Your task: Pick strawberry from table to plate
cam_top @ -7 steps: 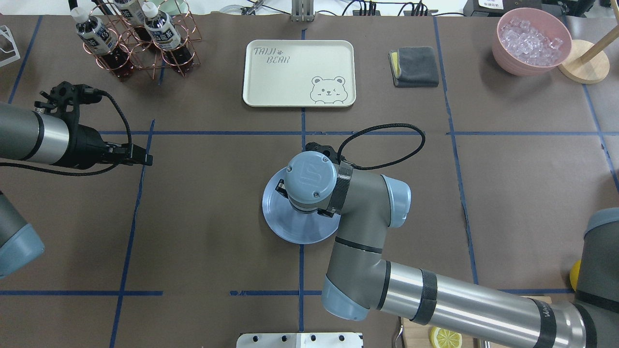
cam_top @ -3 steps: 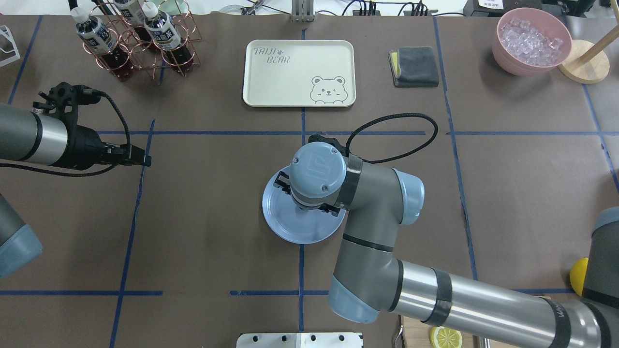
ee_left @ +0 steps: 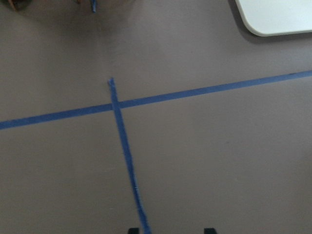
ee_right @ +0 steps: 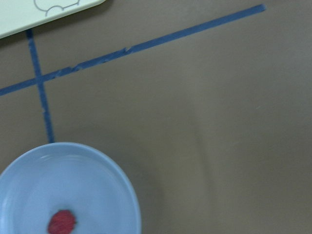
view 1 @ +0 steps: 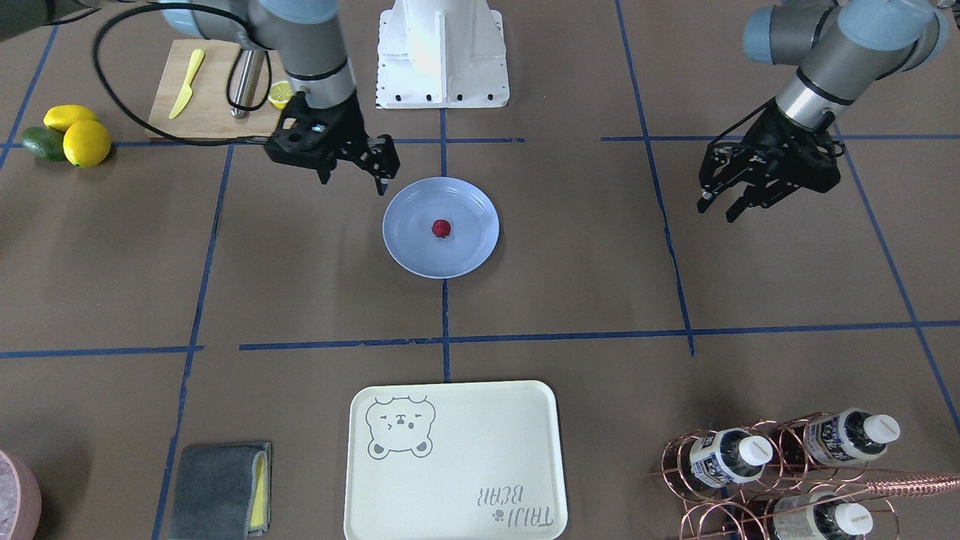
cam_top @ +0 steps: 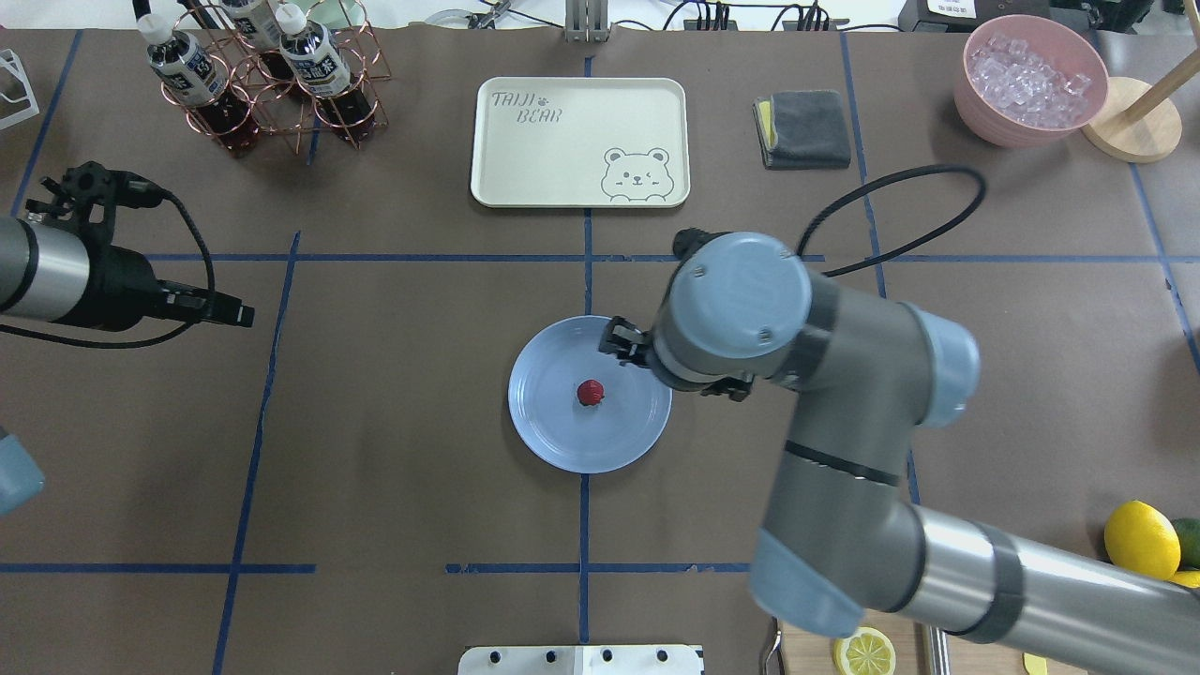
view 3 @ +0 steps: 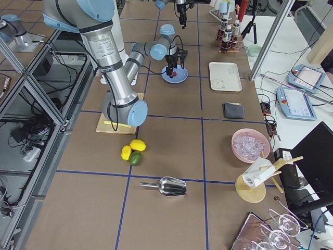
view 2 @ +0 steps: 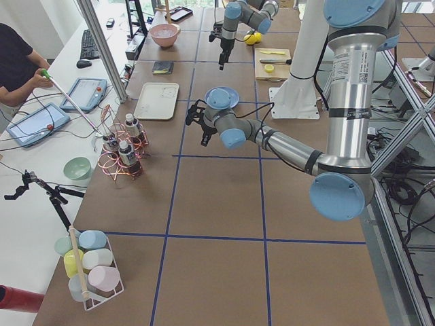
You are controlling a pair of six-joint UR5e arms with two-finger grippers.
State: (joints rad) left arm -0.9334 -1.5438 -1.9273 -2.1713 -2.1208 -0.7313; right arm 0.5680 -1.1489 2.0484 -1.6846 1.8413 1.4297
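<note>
The small red strawberry lies in the middle of the pale blue plate, on the brown table. Nothing holds it. My right gripper hangs open and empty just off the plate's rim, on the robot's right, raised above the table. In the overhead view its wrist hides most of it. The right wrist view has the plate and strawberry at lower left. My left gripper is open and empty, far off to the robot's left.
A cream bear tray lies beyond the plate. A copper rack of bottles stands far left, with a grey cloth and a pink bowl of ice far right. Lemons and a cutting board sit near the robot's right.
My right arm has lifted and swung right, off the plate's centre, and the strawberry now shows lying on the plate. The left arm has drawn back a little to the left.
</note>
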